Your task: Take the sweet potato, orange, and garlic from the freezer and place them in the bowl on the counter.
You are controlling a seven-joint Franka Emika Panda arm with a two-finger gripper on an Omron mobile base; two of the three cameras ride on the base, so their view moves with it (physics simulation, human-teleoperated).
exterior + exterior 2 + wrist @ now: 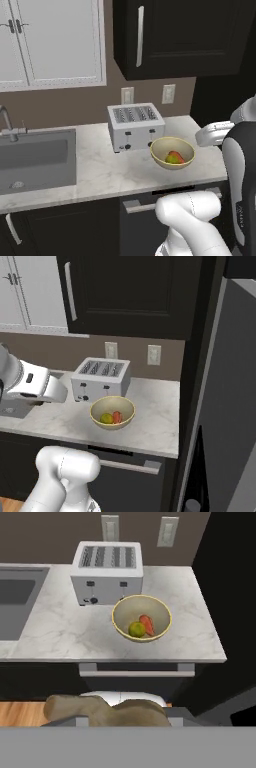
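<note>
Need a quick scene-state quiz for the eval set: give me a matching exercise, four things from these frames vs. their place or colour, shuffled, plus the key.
Column 1:
1. sweet potato
2. orange
3. bowl
4. toaster

Column 2:
A. silver, by the wall outlets
B. yellow-olive, in the bowl
C. pale tan, on the counter in front of the toaster
D. reddish-orange, in the bowl

Pairs: 1-D, 2-B, 3-C, 4-A

orange [136, 629] and sweet potato [147, 624] in bowl [122, 609] before toaster [106, 571] on counter [60, 629]
</note>
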